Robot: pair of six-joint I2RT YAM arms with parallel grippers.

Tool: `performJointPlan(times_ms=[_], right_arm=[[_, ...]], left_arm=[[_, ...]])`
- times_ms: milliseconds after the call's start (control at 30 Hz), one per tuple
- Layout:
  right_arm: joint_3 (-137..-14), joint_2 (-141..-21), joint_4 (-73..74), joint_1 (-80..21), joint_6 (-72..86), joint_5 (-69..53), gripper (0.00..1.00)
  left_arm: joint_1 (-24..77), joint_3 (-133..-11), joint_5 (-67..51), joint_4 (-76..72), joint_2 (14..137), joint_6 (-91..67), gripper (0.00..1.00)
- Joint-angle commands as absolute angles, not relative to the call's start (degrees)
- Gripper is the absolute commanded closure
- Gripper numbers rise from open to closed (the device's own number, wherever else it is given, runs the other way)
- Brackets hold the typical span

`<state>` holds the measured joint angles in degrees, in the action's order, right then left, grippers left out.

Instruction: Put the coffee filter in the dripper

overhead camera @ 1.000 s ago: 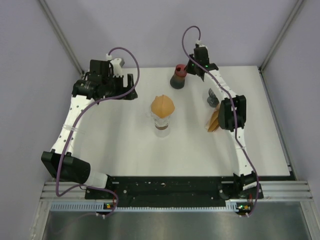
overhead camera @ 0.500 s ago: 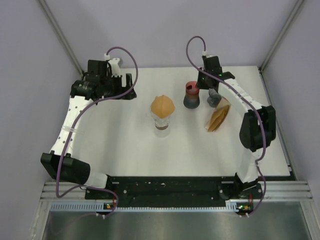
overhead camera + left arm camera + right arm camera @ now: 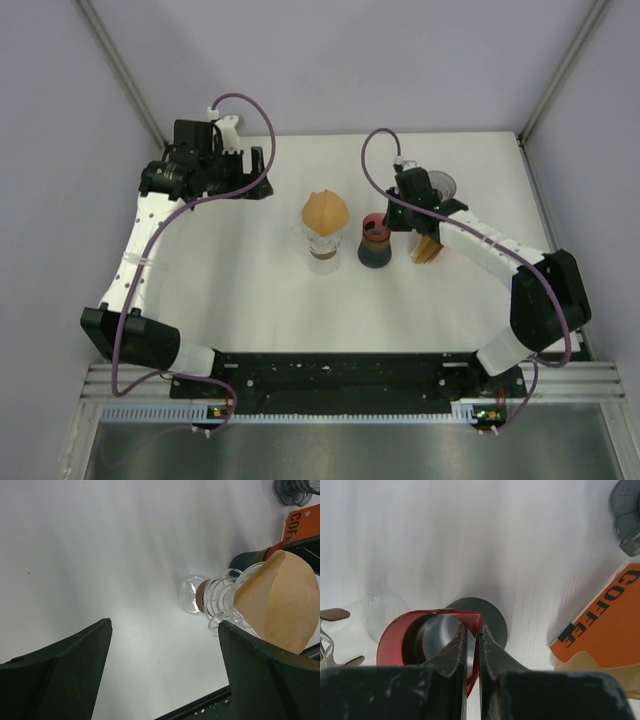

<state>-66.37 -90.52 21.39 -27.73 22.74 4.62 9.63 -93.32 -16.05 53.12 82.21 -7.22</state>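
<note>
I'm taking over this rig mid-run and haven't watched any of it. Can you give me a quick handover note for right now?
Left gripper: open, holding nothing, over the far left of the table.
Right gripper: shut on the rim of the red-lined dark cup, just right of the glass carafe. I cannot tell whether it is lifted or standing.
Brown paper filter: on top of the carafe, not in the cup.
Orange COFFEE pack: on the table right of the cup.
Done: cup gripped beside the carafe.
Left: probably release it.
</note>
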Motion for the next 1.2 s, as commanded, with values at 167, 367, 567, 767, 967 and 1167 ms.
performJointPlan(times_ms=[167, 367, 567, 767, 967, 1167], right_arm=[[-62.31, -81.92, 15.11, -27.86, 26.11, 5.63, 0.67], [-72.92, -81.47, 20.65, -26.90, 19.96, 8.35, 0.43], [-85.75, -89.80, 27.58, -15.59, 16.00, 9.40, 0.37], [-100.61, -105.27, 34.44, -5.55, 14.59, 5.99, 0.31], [-112.58, -118.90, 41.74, -3.17, 12.30, 3.34, 0.31], [-113.90, -124.27, 42.01, -2.37, 11.87, 3.08, 0.44]], left_arm=[[9.05, -95.27, -16.96, 51.59, 79.89, -6.77, 0.07], [8.96, -95.54, -17.14, 51.68, 80.16, -6.68, 0.07], [8.88, -95.45, -16.96, 51.68, 79.89, -6.42, 0.07], [8.61, -95.19, -16.70, 51.77, 79.54, -6.07, 0.07], [7.91, -95.10, -16.26, 51.94, 79.45, -5.98, 0.07], [7.38, -94.92, -16.79, 51.94, 79.72, -5.89, 0.07]])
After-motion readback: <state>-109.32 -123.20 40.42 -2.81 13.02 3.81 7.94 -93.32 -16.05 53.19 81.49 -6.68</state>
